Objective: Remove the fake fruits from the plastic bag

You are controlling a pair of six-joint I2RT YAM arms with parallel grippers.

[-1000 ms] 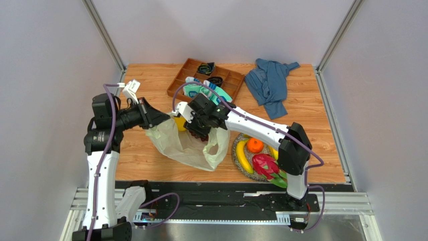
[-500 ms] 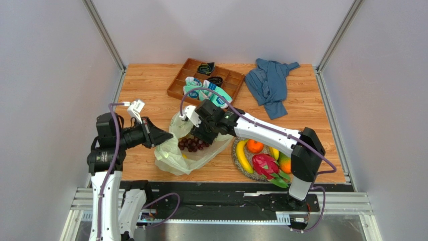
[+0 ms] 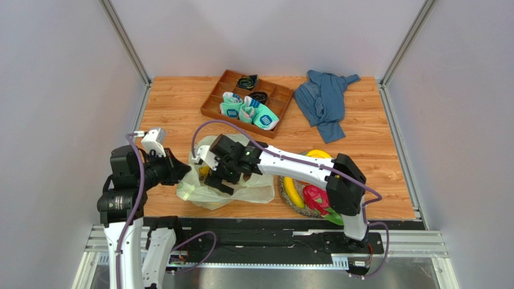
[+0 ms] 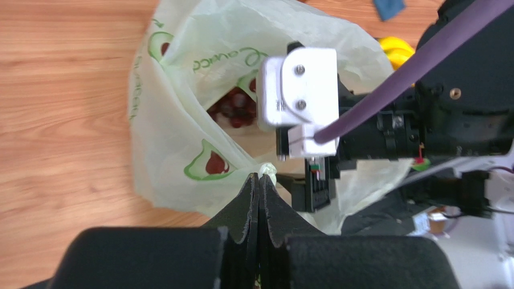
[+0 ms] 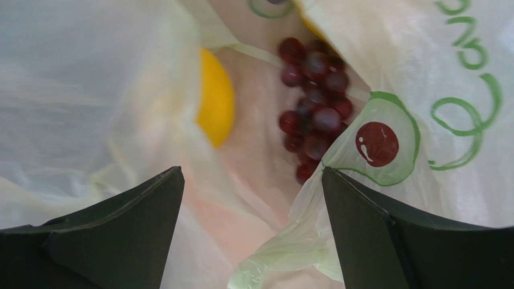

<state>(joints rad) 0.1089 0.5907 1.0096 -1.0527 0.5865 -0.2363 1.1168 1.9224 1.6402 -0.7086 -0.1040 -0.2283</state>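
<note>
The plastic bag [image 3: 241,191] lies low on the table with its mouth held open, pale yellow-green with avocado prints [image 4: 175,114]. My left gripper [image 3: 180,173] is shut on the bag's left rim [image 4: 260,177]. My right gripper [image 3: 221,178] is inside the mouth, jaws wide open [image 5: 252,171] with nothing gripped; a fold of bag film lies by the right finger [image 5: 386,241]. Ahead of it inside the bag lie purple grapes [image 5: 314,114] and a yellow fruit [image 5: 216,105]. The grapes [image 4: 232,108] also show in the left wrist view.
A woven plate [image 3: 297,208] right of the bag holds a banana [image 3: 292,191], a pink dragon fruit [image 3: 316,198] and other fruits. A wooden tray [image 3: 217,96] with rolled socks sits at the back. A blue cloth [image 3: 326,102] lies back right.
My right gripper opened wide and moved left and nearer, down into the bag's mouth. My left gripper came nearer and lower with the rim, and the bag sank flatter.
</note>
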